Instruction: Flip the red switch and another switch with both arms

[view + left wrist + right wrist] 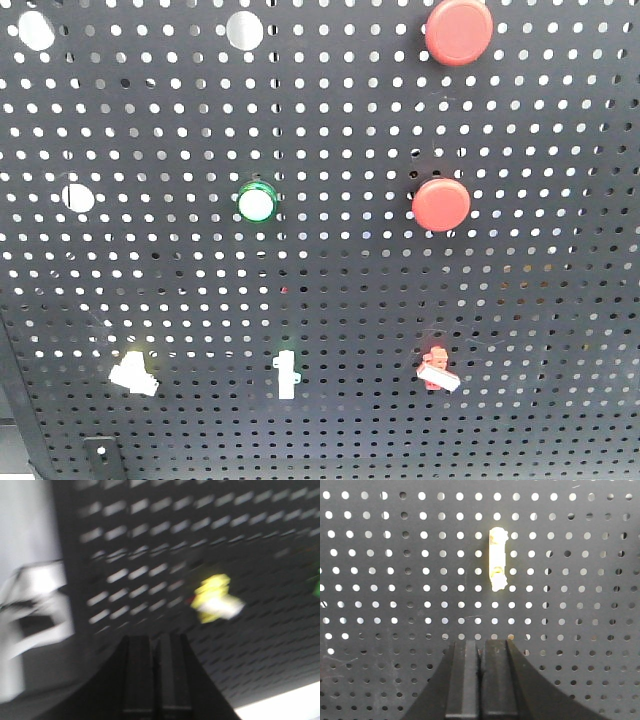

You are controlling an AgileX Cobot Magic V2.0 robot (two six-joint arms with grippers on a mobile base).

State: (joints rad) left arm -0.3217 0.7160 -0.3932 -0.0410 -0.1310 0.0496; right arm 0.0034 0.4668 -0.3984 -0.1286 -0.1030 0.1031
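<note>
On the black pegboard (560, 300), the bottom row holds three tiny toggles. The red switch (437, 369) is at the right, its white lever tilted down to the right. The pale yellow switch (133, 371) is at the left, also seen blurred (216, 600) in the left wrist view. My left gripper (156, 640) is shut and empty, below and left of it, apart from it. My right gripper (481, 642) is shut and empty, under a pale upright toggle (497, 560). Its washed-out colour does not tell me which switch it is. Neither arm shows in the front view.
A green-based toggle (286, 375) stands between the two switches. Higher up are two large round red push buttons (459, 32) (441, 204), a green-ringed button (256, 203) and three bare round holes. The board's left edge and a white object (35, 610) show at left.
</note>
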